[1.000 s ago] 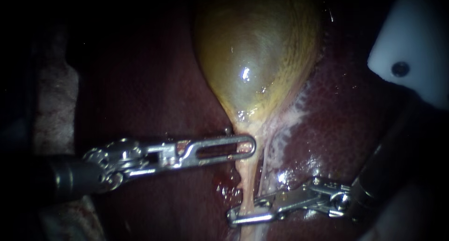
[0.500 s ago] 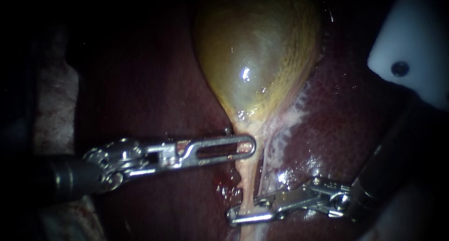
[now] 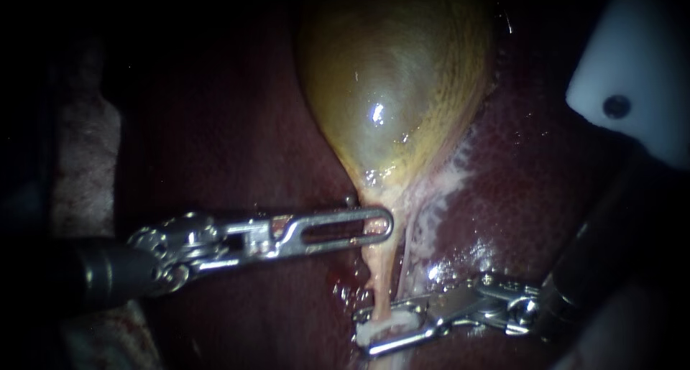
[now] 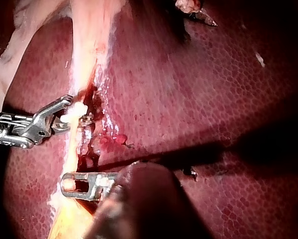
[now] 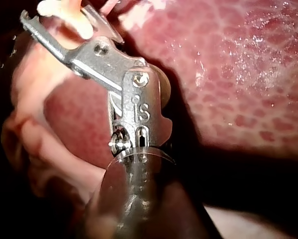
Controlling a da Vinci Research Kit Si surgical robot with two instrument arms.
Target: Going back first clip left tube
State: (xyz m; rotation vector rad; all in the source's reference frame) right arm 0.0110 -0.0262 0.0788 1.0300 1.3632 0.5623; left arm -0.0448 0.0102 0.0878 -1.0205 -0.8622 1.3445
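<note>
The yellow-green gallbladder point(image 3: 392, 90) narrows downward into a pale left tube point(image 3: 381, 280); a thinner strand point(image 3: 407, 259) runs to its right. My left instrument point(image 3: 381, 228) has its slotted jaws shut across the gallbladder's neck where the tube begins; the left wrist view shows it point(image 4: 69, 185) at the tube's edge. Lower down, my right instrument point(image 3: 374, 330) straddles the left tube, jaws open with a gap. A small whitish lump point(image 3: 370, 333) sits on the tube between them, clip or tissue I cannot tell. It shows too in the wrist views point(image 4: 71, 110) point(image 5: 64, 12).
Dark red liver point(image 3: 532, 190) lies under and around the gallbladder, with a wet bloody patch point(image 4: 101, 137) beside the tube. A white plastic part point(image 3: 632, 75) juts in at the upper right. Pale tissue point(image 3: 83, 169) lies at the far left.
My right instrument's jaws, shut around the left tube before, have parted, baring a whitish lump on the tube. The left instrument and the gallbladder have not moved.
</note>
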